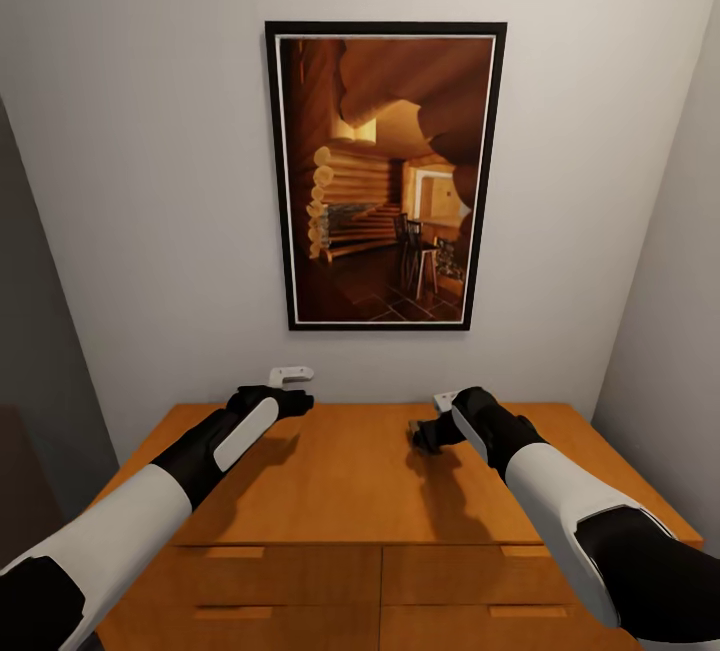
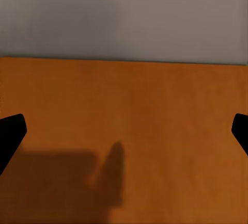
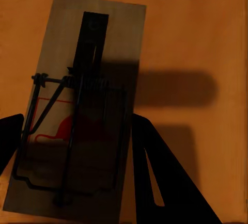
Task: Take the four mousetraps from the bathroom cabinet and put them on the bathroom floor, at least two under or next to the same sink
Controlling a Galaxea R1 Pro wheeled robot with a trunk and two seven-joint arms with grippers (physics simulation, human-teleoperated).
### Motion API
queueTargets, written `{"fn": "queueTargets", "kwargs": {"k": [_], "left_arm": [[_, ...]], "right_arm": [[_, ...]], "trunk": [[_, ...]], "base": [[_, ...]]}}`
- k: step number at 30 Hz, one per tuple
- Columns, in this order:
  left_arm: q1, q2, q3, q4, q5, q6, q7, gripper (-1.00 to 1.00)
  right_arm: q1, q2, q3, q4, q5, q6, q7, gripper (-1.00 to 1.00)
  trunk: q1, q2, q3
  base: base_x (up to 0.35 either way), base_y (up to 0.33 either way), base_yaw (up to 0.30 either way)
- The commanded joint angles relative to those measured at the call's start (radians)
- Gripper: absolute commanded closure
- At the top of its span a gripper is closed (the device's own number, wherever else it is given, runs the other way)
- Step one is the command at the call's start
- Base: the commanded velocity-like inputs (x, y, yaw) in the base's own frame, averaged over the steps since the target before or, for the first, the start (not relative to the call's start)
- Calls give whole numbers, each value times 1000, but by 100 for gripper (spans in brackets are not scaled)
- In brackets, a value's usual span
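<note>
A tan wooden mousetrap point(image 3: 106, 33) with dark wire and a red mark sits between the fingers of my right gripper point(image 3: 77, 126), which touch both of its long edges; the gripper is shut on it. The trap is just over the orange-brown top of the cabinet point(image 1: 330, 491). In the head view my right gripper point(image 1: 428, 431) is low over the cabinet top, right of the middle. My left gripper point(image 1: 292, 386) hovers above the back left of the top. It is open, with only bare wood point(image 2: 155, 105) between its fingers. The bathroom floor and sink are out of view.
A framed picture point(image 1: 385, 176) of a log interior hangs on the pale wall behind the cabinet. Walls close in on both sides. Two rows of drawers point(image 1: 280, 571) with wooden bar handles face me below the top.
</note>
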Motion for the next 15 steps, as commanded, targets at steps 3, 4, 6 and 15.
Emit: {"fn": "queueTargets", "kwargs": {"k": [3,4,6,15], "left_arm": [[-1,2,-5,-2,11,0,10,-100],[-1,2,-5,-1,11,0,10,-100],[-1,4,-4,0,10,0,10,-100],[-1,8,-5,0,9,0,10,-100]], "right_arm": [[-1,-1,9,-1,-12,4,-2,100],[-1,-1,10,-3,-11,4,-1,100],[-1,-2,10,-10,-9,3,0,100],[0,-30,11,-163,143,10,101,100]], "trunk": [[-11,20,8],[-15,27,11],[-23,41,17],[-23,41,17]], "base": [[0,0,0],[0,0,0],[0,0,0],[0,0,0]]}}
